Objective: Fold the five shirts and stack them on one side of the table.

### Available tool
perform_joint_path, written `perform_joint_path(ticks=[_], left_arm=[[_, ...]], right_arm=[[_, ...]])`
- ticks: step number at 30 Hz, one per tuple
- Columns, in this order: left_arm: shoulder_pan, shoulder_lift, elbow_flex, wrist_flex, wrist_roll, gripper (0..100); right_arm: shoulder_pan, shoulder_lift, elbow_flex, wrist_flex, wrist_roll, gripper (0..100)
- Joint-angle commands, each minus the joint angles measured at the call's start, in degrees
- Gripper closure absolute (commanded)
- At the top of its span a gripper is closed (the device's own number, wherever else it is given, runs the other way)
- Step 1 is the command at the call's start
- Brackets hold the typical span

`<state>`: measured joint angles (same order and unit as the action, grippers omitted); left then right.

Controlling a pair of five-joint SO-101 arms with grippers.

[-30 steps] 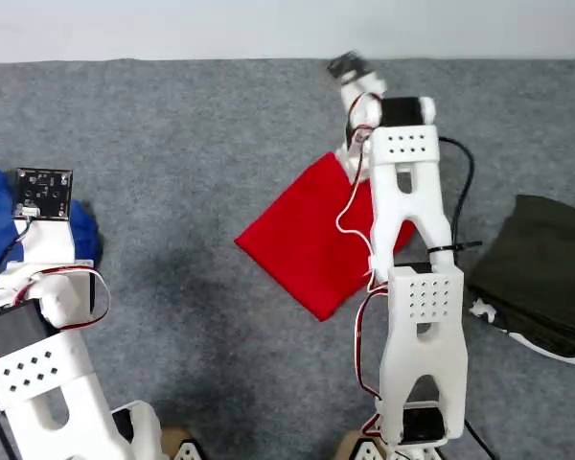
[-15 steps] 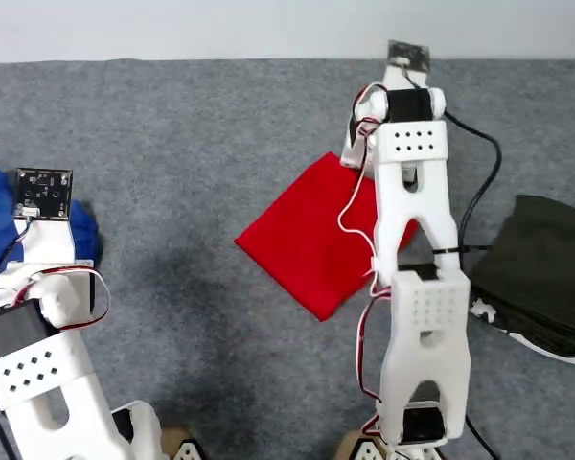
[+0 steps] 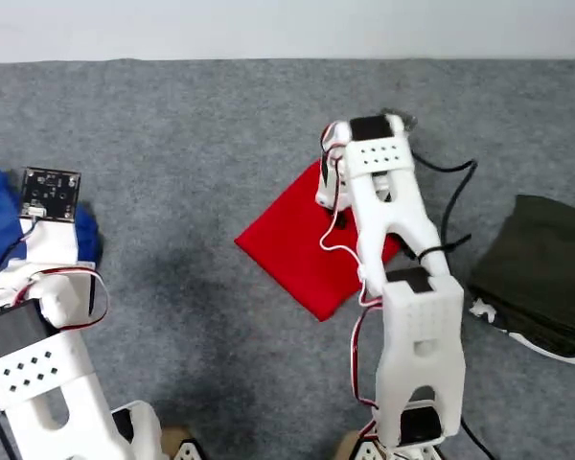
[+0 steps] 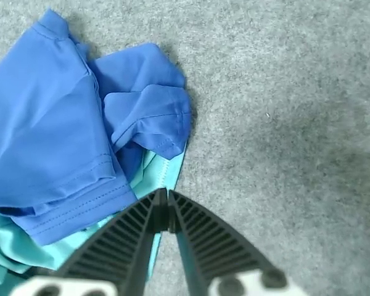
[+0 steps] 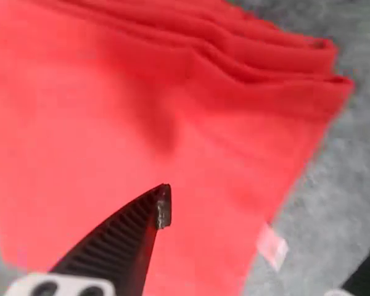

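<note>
Mid-bench (image 3: 172, 144), on the grey carpeted top: red shirt (image 3: 292, 240), folded into a flat rough square and set at a slant. Over its far part, the right arm (image 3: 417, 316), extended from the near edge.

Close above the red cloth, the right gripper (image 5: 259, 234), spread wide. One dark ribbed finger (image 5: 135, 231) alone over the fabric, nothing pressed against it. At the corner of the right wrist view, a black shape (image 5: 364, 271), probably the other finger. Nothing pinched. Also there: stacked folded edges (image 5: 265, 49) of the red shirt along one side, a small pale tag (image 5: 272, 248) near the hem, grey bench just beyond.

Well apart, at the left edge of the bench: blue shirt (image 4: 49, 123), crumpled and unfolded, one sleeve turned over on itself. Beneath it and touching, a turquoise shirt (image 4: 166, 169), peeking out along the blue hem. Above the border of that heap and the bare grey top, the left gripper (image 4: 167, 206), pressed together and empty, ribbed fingers meeting tip to tip. At the near left corner, the left arm (image 3: 38, 316).

On the right side of the bench: dark shirt (image 3: 541, 268), loosely folded, lying on white cloth (image 3: 517, 337) showing along its near edge. Apart from the red shirt, bare grey between.
</note>
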<state>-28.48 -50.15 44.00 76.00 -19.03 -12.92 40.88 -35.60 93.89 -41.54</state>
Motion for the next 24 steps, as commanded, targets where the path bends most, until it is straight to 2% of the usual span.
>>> perform_joint_path(ticks=[1,6,11,18,24], left_arm=[[-0.3,-1.1,-0.4,-0.5,-1.6,99],[-0.3,-1.1,-0.3,-0.5,-1.6,99],[-0.3,-0.8,-0.3,-0.8,-1.6,99],[-0.3,-0.8,-0.3,-0.8,-1.6,99],[-0.3,-1.1,-0.4,-0.8,-1.6,99]], right_arm=[[-0.8,4.3,-0.4,-4.1,-1.8,51.5],[-1.0,11.7,-0.5,-8.6,-2.4,51.5],[-2.0,13.0,-2.4,-6.5,-1.9,52.4],[-2.0,13.8,-2.7,-5.6,-1.8,75.5],[-1.9,14.0,-2.7,-4.5,-1.8,77.2]])
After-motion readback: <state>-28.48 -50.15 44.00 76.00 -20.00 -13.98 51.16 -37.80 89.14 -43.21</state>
